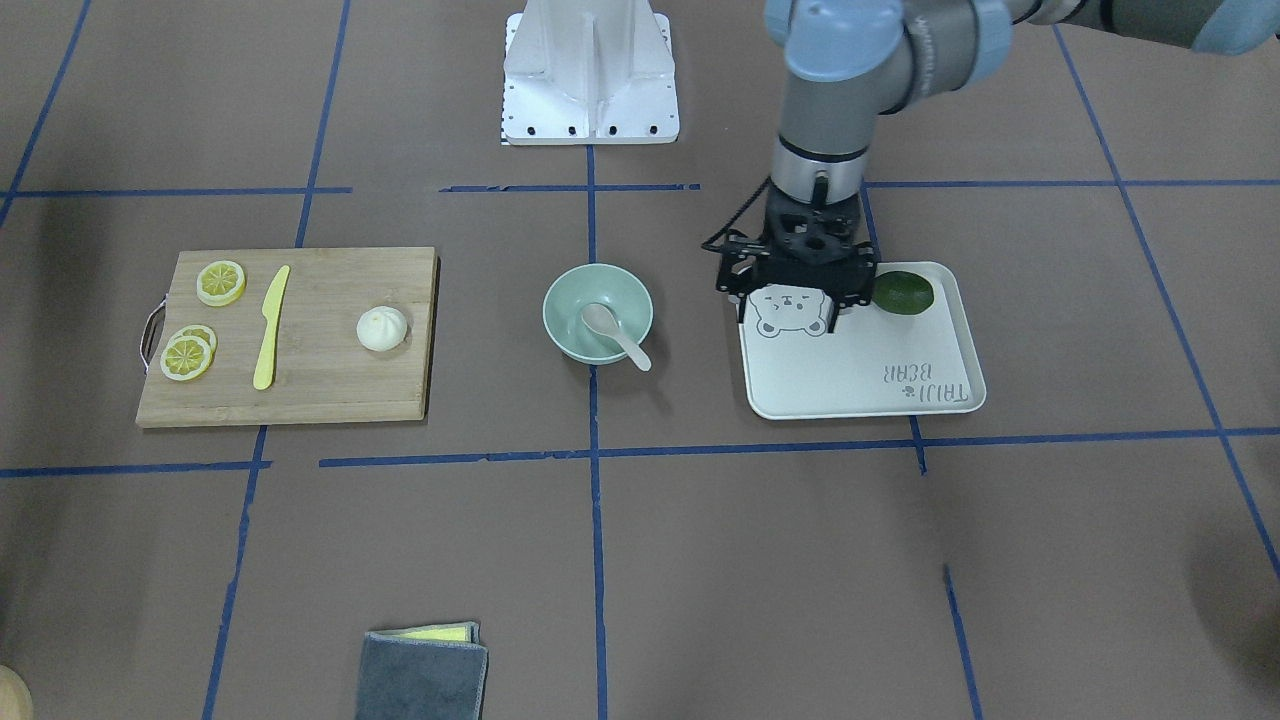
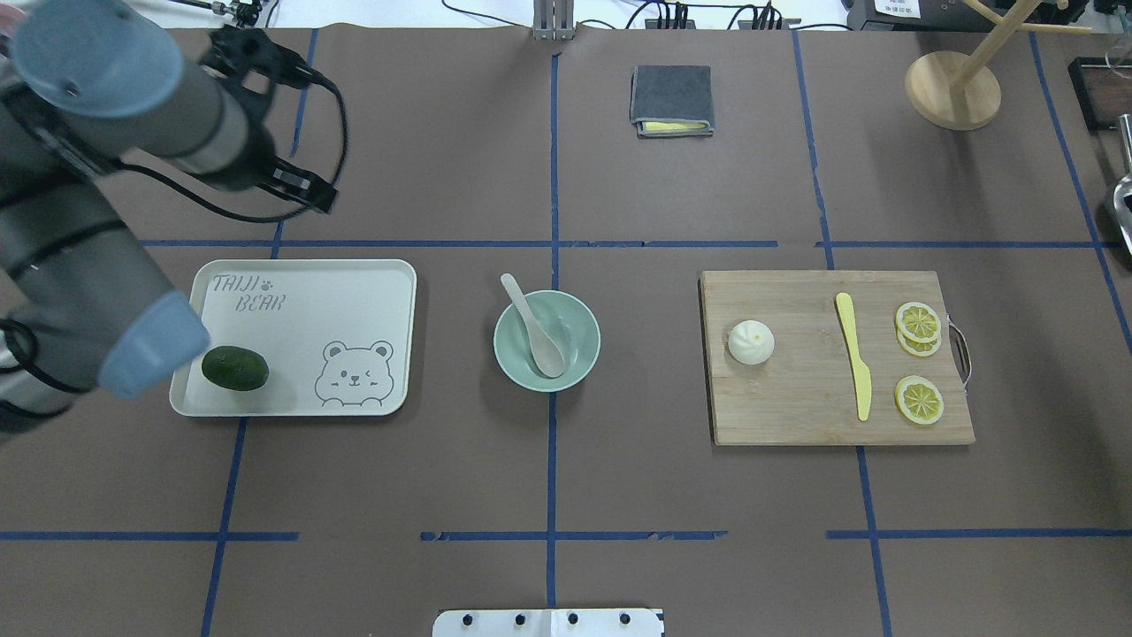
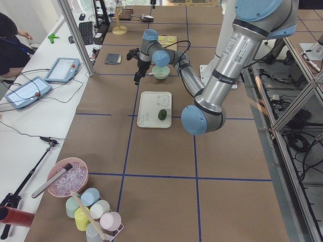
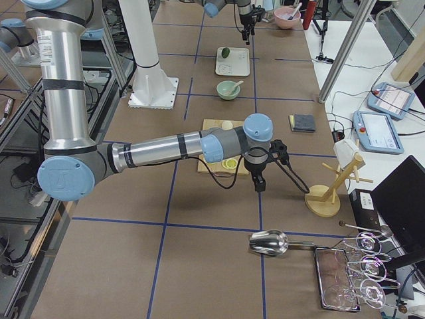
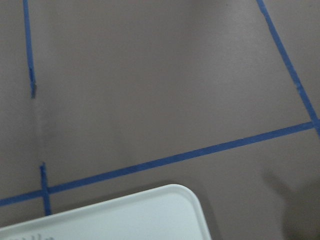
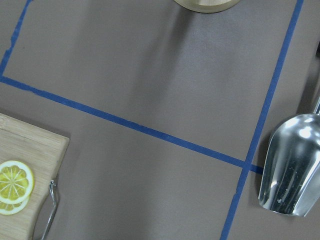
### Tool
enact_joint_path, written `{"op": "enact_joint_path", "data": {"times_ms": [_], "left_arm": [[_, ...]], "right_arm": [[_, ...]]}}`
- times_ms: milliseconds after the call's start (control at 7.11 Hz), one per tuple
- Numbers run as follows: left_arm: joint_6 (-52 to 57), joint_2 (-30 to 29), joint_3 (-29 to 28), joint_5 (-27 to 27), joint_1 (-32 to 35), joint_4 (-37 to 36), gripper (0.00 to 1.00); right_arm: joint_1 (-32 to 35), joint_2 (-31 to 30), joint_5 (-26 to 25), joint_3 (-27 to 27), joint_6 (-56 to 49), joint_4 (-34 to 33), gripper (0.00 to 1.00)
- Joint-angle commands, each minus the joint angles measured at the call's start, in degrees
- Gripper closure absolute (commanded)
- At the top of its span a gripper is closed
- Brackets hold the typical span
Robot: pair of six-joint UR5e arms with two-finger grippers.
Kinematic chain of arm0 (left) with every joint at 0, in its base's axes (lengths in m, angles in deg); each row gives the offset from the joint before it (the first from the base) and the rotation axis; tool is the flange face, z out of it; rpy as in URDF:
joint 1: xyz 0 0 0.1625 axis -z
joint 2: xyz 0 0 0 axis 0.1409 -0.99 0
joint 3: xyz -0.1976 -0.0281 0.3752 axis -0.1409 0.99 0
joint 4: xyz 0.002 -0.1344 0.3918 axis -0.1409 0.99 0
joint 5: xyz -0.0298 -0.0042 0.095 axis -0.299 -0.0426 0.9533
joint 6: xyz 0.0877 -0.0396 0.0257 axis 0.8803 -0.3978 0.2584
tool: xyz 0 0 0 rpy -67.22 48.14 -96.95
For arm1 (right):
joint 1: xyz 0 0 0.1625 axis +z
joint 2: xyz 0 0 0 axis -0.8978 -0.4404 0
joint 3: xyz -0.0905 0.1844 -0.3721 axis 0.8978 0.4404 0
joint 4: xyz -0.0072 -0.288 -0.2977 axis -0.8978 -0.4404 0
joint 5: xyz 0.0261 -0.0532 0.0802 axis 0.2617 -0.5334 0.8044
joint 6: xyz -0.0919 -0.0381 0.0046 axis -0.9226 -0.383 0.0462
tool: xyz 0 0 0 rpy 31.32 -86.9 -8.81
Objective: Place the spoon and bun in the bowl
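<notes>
The off-white spoon (image 1: 606, 322) lies in the mint-green bowl (image 1: 598, 271) at the table's middle, its handle resting over the rim; both also show in the overhead view, spoon (image 2: 531, 324) and bowl (image 2: 581, 324). The white pleated bun (image 1: 382, 329) sits on the wooden cutting board (image 1: 330, 385), also seen from overhead (image 2: 751, 342). My left gripper (image 1: 792, 306) hangs open and empty above the white bear-print tray (image 1: 850, 370), apart from the bowl. My right gripper (image 4: 257, 181) shows only in the two side views, beyond the board's end; I cannot tell its state.
A yellow plastic knife (image 1: 270, 325) and lemon slices (image 1: 220, 282) lie on the board beside the bun. A dark green fruit (image 1: 903, 292) sits on the tray. A folded grey cloth (image 2: 671, 99), a wooden stand (image 2: 951, 88) and a metal scoop (image 6: 290, 165) lie farther out.
</notes>
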Motion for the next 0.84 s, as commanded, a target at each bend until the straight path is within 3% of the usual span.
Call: {"op": "enact_joint_path", "data": {"times_ms": [0, 141, 422, 563, 704], "left_arm": [[27.86, 5.30, -5.55, -6.04, 16.45, -0.21, 0.00], [35.56, 7.48, -10.29, -9.36, 22.27, -0.04, 0.00], [43.70, 14.85, -13.76, -18.56, 33.09, 0.06, 0.00], [43.46, 20.72, -14.29, -28.54, 37.06, 0.14, 0.00], [43.98, 25.47, -14.73, -31.86, 38.32, 0.84, 0.00]], "right_arm": [[-3.21, 2.65, 0.72, -3.41, 7.76, -0.30, 0.00], [-5.40, 3.27, 0.54, -5.51, 12.04, -0.65, 0.00], [-12.51, 9.31, -1.47, -12.70, 21.79, -8.88, 0.00], [-18.29, 10.91, -5.05, -16.31, 27.76, -10.48, 0.00], [-23.65, 12.49, -9.61, -17.39, 31.21, -10.50, 0.00]]}}
